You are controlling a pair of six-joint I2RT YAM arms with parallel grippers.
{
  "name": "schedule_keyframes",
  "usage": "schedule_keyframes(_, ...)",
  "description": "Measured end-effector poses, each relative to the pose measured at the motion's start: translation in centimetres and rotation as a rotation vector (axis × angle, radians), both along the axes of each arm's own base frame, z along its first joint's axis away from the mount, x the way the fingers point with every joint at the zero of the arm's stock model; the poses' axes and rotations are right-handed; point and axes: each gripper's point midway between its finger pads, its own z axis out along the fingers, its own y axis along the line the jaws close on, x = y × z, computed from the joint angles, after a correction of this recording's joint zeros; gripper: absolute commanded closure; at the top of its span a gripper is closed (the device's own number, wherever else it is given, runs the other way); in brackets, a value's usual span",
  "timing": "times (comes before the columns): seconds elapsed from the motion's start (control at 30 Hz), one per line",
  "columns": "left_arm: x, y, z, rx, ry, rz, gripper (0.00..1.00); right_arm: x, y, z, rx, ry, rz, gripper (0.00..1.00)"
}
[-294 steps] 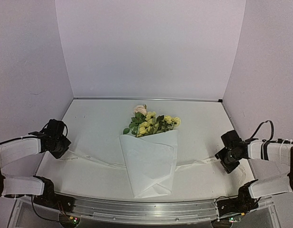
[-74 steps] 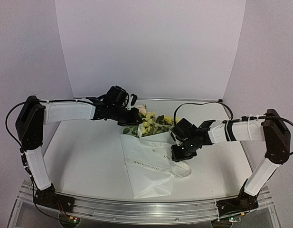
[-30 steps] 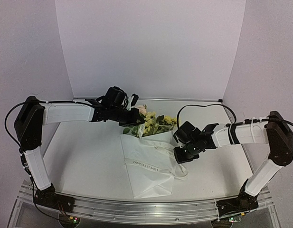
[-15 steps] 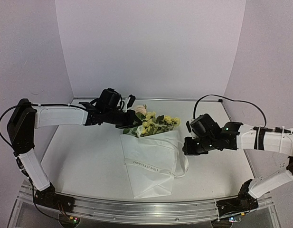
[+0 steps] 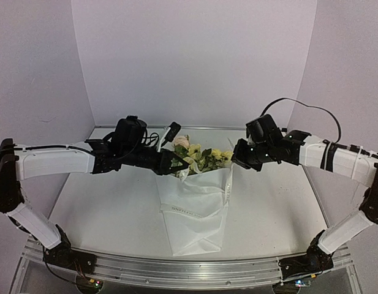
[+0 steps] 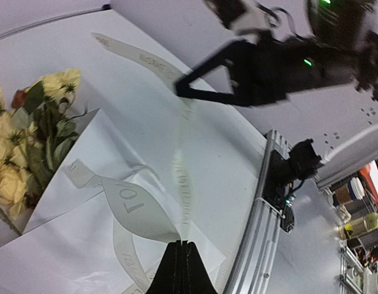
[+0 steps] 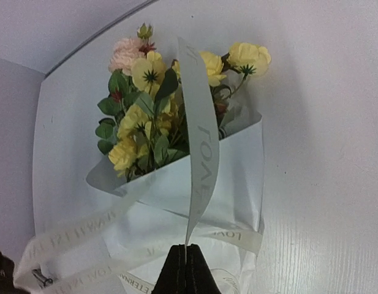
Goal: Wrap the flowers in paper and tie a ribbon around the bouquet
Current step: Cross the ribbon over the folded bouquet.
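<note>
The bouquet lies in mid-table: yellow and pink flowers stick out of a white paper cone. The printed ribbon crosses the cone and runs up along its right edge. My left gripper hovers at the flowers' left side, shut on one ribbon end. My right gripper hangs off the flowers' right side, shut on the other end. In the right wrist view the flowers and paper lie below that raised strand. The left wrist view shows the paper beside the flowers.
The white table is boxed in by pale walls at the back and both sides. A metal rail runs along the near edge with both arm bases on it. In the left wrist view, bottles stand off the table beyond the rail.
The right gripper has shut on the ribbon and lifted it from the cone's right edge up beside the flowers. The left gripper stayed by the flowers. The ribbon now lies tighter across the cone.
</note>
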Motion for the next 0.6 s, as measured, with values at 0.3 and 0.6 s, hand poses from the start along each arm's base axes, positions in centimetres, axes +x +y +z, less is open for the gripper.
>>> schedule_keyframes(0.3,-10.7,-4.4,-3.4,0.201,-0.215,-0.319,0.97,4.1,1.2,-1.4,0.074,0.095,-0.046,1.0)
schedule_keyframes(0.6,-12.3,-4.2,-12.2,0.509,-0.288,-0.392,1.0,3.8,2.1,-2.2,0.091,0.135,-0.011,1.0)
